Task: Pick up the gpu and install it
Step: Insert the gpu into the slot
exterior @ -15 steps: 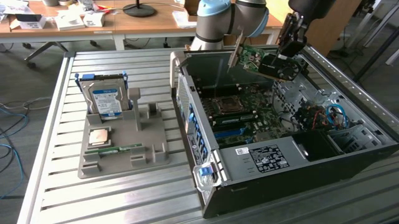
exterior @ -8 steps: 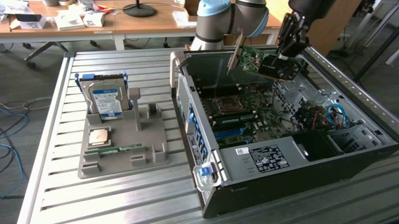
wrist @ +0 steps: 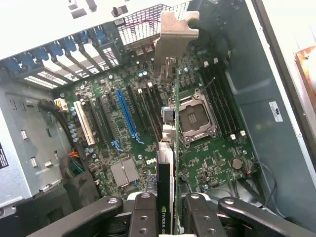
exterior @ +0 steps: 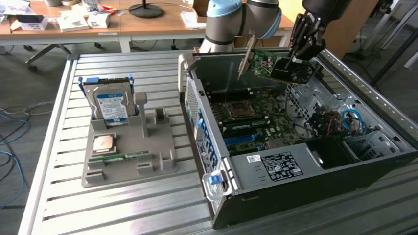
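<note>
End effector [exterior: 297, 61] is clamped on the gpu [exterior: 274, 66]; fingers [wrist: 143, 212] press either face of the card.
- gpu: held in the air above the open computer case [exterior: 281, 196], over its far end, clear of the motherboard [exterior: 261, 117]. The card is tilted, its silver bracket [exterior: 248, 54] toward the exterior view's left.
- Wrist view: gpu [wrist: 167, 163] is seen edge-on over the inside of the case, with the bracket [wrist: 174, 39] toward the case's vented rear wall. The card's line runs between the blue expansion slot [wrist: 127, 116] and the empty CPU socket [wrist: 196, 118].
- Case lies on its side on the slatted metal bench [exterior: 98, 210], side panel off.
- Beside the case, on the exterior view's left: a grey fixture tray [exterior: 160, 164] with a hard drive [exterior: 111, 105] standing upright, and a processor chip [exterior: 104, 143] lying flat and a memory stick [exterior: 121, 157] standing on its long edge.
</note>
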Robot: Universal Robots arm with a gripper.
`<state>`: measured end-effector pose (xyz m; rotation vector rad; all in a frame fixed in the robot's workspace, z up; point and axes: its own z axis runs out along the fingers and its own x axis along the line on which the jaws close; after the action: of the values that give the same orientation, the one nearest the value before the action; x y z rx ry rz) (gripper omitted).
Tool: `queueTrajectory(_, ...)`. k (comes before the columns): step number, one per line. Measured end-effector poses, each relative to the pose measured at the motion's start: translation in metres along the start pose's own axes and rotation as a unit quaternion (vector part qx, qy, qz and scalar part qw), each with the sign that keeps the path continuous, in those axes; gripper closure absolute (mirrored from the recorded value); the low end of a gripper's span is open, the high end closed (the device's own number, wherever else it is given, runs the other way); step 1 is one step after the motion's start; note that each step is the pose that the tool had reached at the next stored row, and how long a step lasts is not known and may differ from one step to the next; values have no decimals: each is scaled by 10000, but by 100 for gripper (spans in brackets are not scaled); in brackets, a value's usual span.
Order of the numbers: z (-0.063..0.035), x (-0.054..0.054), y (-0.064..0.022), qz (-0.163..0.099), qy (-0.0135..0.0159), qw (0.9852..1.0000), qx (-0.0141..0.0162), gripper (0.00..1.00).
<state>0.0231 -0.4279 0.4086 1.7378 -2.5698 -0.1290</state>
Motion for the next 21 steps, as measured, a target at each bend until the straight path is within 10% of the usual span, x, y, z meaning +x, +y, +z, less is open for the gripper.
queueTrajectory(21, 2, 0, 0, -506, 43, 9987, -2, 73)
